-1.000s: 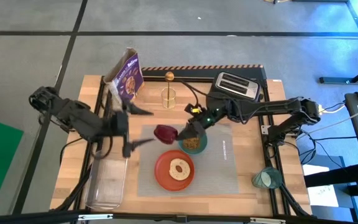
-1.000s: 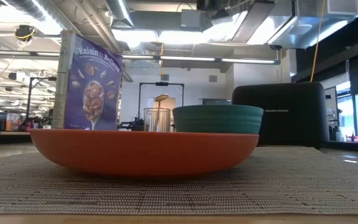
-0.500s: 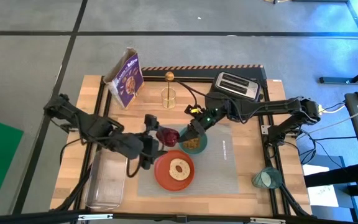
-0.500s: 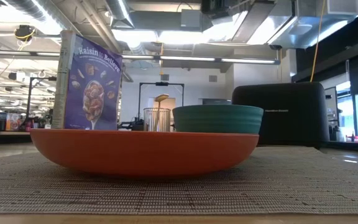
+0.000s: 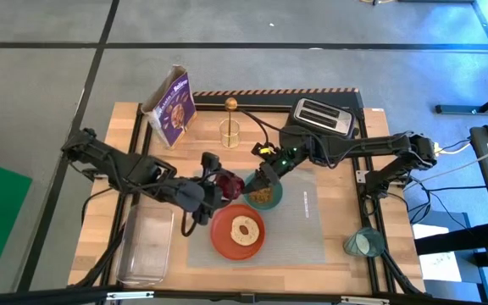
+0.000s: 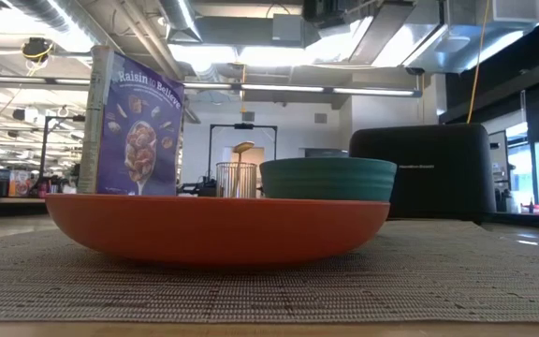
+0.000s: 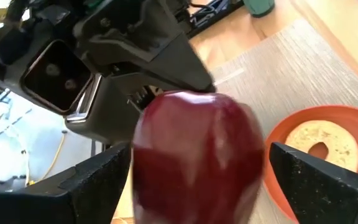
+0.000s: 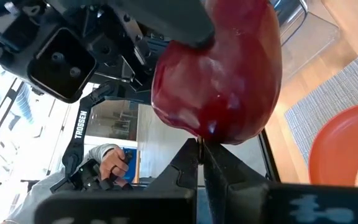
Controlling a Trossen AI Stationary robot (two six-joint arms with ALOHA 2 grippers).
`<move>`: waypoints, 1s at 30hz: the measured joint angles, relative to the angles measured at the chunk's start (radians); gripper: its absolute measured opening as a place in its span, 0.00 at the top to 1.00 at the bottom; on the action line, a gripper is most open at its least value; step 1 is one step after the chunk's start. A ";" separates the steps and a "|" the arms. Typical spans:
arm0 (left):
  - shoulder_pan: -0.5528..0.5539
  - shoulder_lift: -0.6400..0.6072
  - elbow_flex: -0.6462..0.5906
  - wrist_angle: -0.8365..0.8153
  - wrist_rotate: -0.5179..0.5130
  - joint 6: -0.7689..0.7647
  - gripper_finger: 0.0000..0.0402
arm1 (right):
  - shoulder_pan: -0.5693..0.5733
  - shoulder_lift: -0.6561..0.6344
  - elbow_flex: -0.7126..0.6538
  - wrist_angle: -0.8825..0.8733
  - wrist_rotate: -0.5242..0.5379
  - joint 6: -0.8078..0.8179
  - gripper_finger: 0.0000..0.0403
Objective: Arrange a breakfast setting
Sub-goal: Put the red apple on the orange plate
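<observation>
**Handover of the fruit: watch for a drop**

Since a second ago your left gripper [image 5: 213, 188] has swung in from beside the clear tub [image 5: 146, 246] to the dark red fruit [image 5: 227, 182], which sits up above the grey placemat [image 5: 299, 224], just beside the teal bowl [image 5: 263, 195]. Its fingers [image 7: 98, 180] are spread wide either side of the fruit. Your right gripper [image 8: 199, 163] is clenched at the fruit's stem end. Release before the left one closes and the fruit may fall onto the orange plate [image 5: 224, 240] and bagel [image 5: 244, 230].
</observation>
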 joint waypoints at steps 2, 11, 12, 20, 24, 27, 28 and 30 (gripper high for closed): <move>-0.001 0.000 0.000 -0.004 0.002 0.005 0.10 | 0.000 0.000 0.000 -0.001 -0.001 -0.002 1.00; 0.020 0.000 0.000 -0.012 0.007 -0.017 0.25 | 0.000 0.001 0.000 -0.002 0.000 -0.012 1.00; 0.024 0.000 0.000 -0.013 0.008 -0.026 0.25 | 0.000 0.001 0.000 -0.002 0.000 -0.016 1.00; 0.032 -0.001 0.000 -0.012 0.036 -0.022 0.24 | 0.000 0.001 0.000 -0.003 0.007 -0.053 1.00; 0.032 -0.002 0.000 -0.019 0.030 -0.029 0.26 | 0.002 0.001 -0.001 0.001 0.057 -0.111 0.97; 0.032 -0.005 0.000 -0.024 -0.026 -0.057 0.26 | 0.002 -0.004 -0.001 0.012 0.103 -0.146 0.89; 0.032 -0.007 0.000 -0.030 -0.038 -0.074 0.27 | 0.001 -0.005 -0.001 0.017 0.115 -0.161 0.86; 0.038 -0.012 0.000 -0.040 -0.054 -0.103 0.27 | 0.000 -0.013 -0.001 0.019 0.147 -0.196 0.77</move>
